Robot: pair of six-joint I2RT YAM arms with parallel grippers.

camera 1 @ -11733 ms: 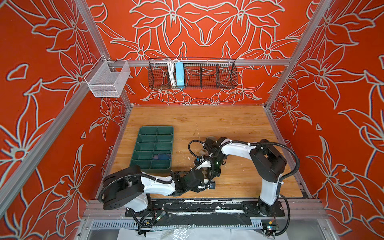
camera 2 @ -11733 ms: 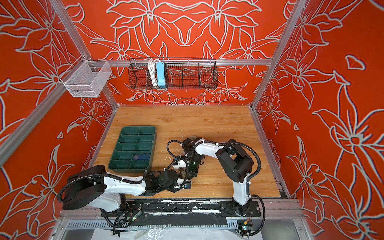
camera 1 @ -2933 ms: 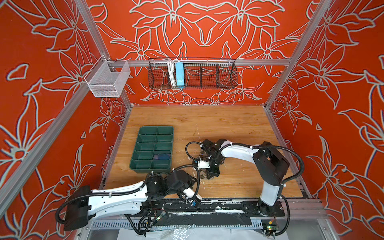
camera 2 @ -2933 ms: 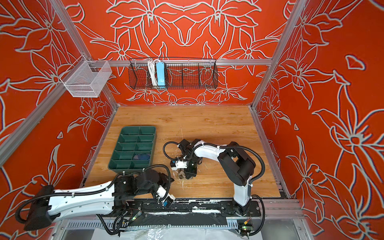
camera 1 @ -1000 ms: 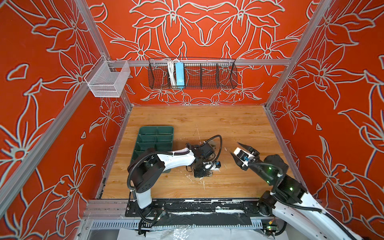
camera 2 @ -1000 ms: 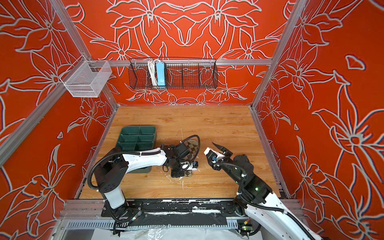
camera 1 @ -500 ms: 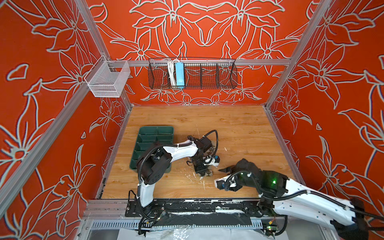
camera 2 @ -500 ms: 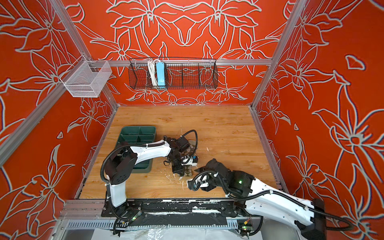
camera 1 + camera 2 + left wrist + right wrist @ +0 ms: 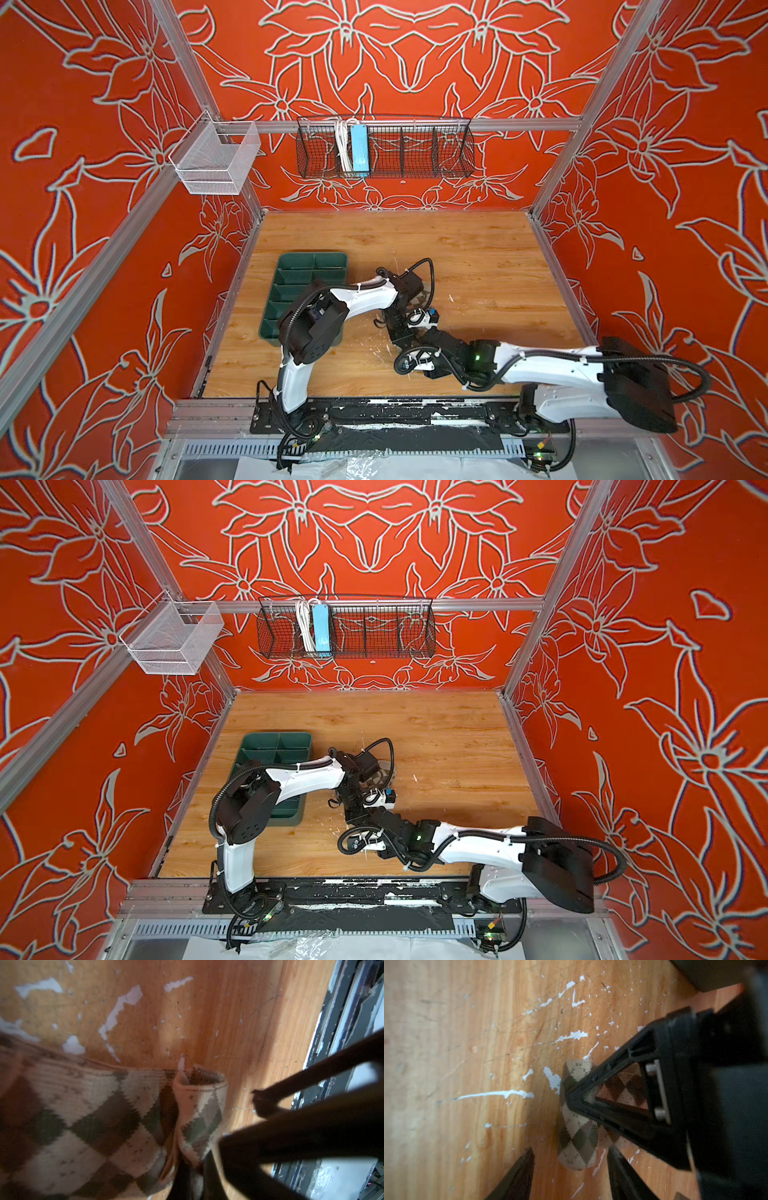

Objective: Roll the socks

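In both top views the left gripper (image 9: pixel 397 332) and right gripper (image 9: pixel 402 347) were close together, low over the wooden table (image 9: pixel 478 249), near the green tray's (image 9: pixel 311 266) right side; in the left wrist view the left gripper's jaws pinched the rolled end of the argyle sock (image 9: pixel 83 1126), the rest lying flat on the wood; in the right wrist view the right gripper's fingers (image 9: pixel 519 1174) stood spread, one either side of that roll, not clamping it.
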